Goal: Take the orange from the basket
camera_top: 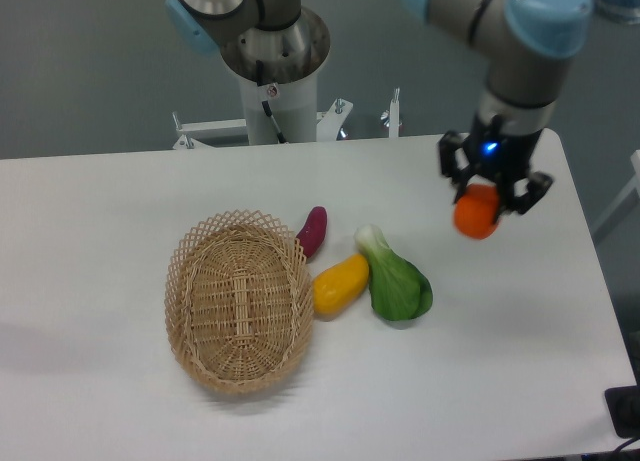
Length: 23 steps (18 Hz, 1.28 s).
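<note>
1. The small, round, bright orange fruit [477, 213] looked smooth and glossy, with no long axis to point anywhere.
2. The black two-finger tool [490, 196] was clenched on the orange, holding it above the white table [90, 211] near the right edge, toward the far right corner.
3. The oval, tan woven wicker basket [240, 301] sat left of centre, nothing inside it.
4. Just beside its right rim lay a yellow elongated fruit [340, 284], a purple sweet potato [312, 230] and a green bok choy [396, 278].
</note>
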Each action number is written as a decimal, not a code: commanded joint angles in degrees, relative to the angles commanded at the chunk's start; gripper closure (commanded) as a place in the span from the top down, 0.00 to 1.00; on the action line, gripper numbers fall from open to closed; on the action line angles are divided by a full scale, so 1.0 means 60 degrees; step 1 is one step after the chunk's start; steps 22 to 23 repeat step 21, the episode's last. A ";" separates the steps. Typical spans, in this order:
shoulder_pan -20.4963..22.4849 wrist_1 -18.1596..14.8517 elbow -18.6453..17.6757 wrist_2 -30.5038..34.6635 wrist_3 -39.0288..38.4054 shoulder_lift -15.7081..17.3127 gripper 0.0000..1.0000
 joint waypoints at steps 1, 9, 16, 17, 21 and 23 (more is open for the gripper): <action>0.0029 0.0000 0.0059 0.0000 0.0000 -0.0044 0.52; 0.0102 0.0059 0.0206 -0.0014 0.0000 -0.0220 0.52; 0.0117 0.0059 0.0132 0.0000 -0.0014 -0.0161 0.52; 0.0132 0.0059 0.0133 -0.0014 -0.0014 -0.0161 0.52; 0.0117 0.0074 0.0177 -0.0044 -0.0029 -0.0161 0.52; 0.0117 0.0074 0.0177 -0.0044 -0.0029 -0.0161 0.52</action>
